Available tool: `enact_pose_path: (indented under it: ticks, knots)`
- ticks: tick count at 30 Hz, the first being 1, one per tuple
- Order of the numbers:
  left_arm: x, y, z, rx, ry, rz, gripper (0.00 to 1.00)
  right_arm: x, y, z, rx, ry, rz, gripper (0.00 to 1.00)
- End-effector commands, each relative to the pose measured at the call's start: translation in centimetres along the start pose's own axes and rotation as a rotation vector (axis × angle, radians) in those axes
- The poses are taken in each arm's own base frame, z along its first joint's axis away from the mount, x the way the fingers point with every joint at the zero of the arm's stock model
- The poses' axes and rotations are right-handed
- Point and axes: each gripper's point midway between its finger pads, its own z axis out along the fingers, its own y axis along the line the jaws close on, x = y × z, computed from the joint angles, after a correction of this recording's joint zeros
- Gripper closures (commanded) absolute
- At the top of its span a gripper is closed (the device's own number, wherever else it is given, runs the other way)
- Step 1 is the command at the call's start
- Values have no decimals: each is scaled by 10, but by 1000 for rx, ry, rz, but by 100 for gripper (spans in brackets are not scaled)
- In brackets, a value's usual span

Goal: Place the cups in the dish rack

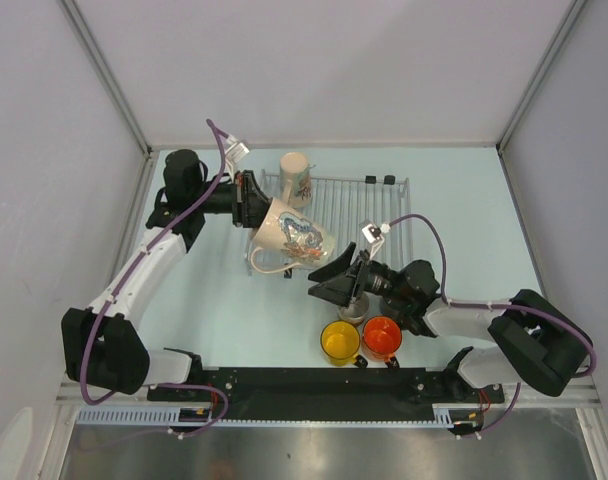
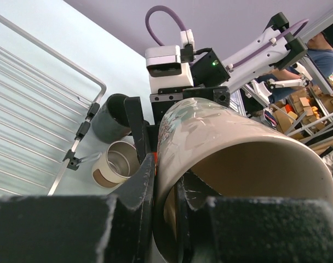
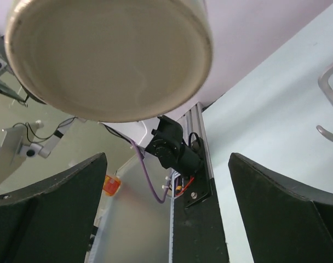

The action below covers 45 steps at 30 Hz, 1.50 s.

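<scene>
My left gripper [image 1: 260, 212] is shut on the rim of the patterned cream cup [image 1: 292, 236], one finger inside and one outside [image 2: 135, 181]. It holds the cup tilted over the front left corner of the dish rack [image 1: 369, 215]. Another patterned cream cup [image 1: 296, 178] stands at the rack's back left. My right gripper [image 1: 326, 280] is open and empty just right of the held cup, whose base [image 3: 106, 60] fills the top of the right wrist view. The steel cup [image 2: 116, 163] and the dark cup [image 2: 110, 116] stand below the rack's front edge. The yellow cup [image 1: 339, 342] and the orange cup [image 1: 382, 338] stand near the front.
The rack's wires [image 2: 29, 93] run left of the held cup in the left wrist view. The black base rail [image 1: 314, 385] runs along the near edge. Frame posts and grey walls enclose the table on three sides.
</scene>
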Motion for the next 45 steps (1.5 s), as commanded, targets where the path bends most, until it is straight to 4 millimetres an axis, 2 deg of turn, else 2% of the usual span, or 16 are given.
enact_pose_path:
  ticks: [1, 10, 18, 25, 34, 36, 37, 39, 40, 43, 45]
  knots:
    - [-7, -21, -4, 54, 6, 47, 100, -41, 73, 5, -292, -131, -291, 0]
    - [3, -20, -4, 64, 19, 20, 100, -67, 67, 12, -289, -152, -328, 0]
    - [11, -14, -1, 61, 25, -2, 99, -83, 70, 19, -298, -184, -352, 0]
    - [12, -5, 4, 47, 20, -17, 99, -85, 74, 38, -327, -187, -331, 0]
    - [12, -4, 4, 38, 10, -11, 100, -87, 74, 49, -339, -192, -313, 0]
    - [12, -3, 4, 30, 5, -10, 100, -88, 75, 49, -341, -192, -312, 5]
    - [12, -3, 4, 30, 4, -10, 100, -90, 77, 49, -344, -195, -314, 15]
    - [11, -3, 4, 28, 3, -11, 100, -92, 77, 49, -346, -197, -314, 26]
    - [11, -3, 4, 26, 0, -8, 100, -92, 77, 49, -347, -196, -309, 35]
    - [10, -2, 3, 18, -7, -6, 100, -99, 76, 46, -340, -204, -304, 38]
    - [9, 0, 2, 10, -12, -4, 99, -103, 78, 42, -337, -213, -303, 47]
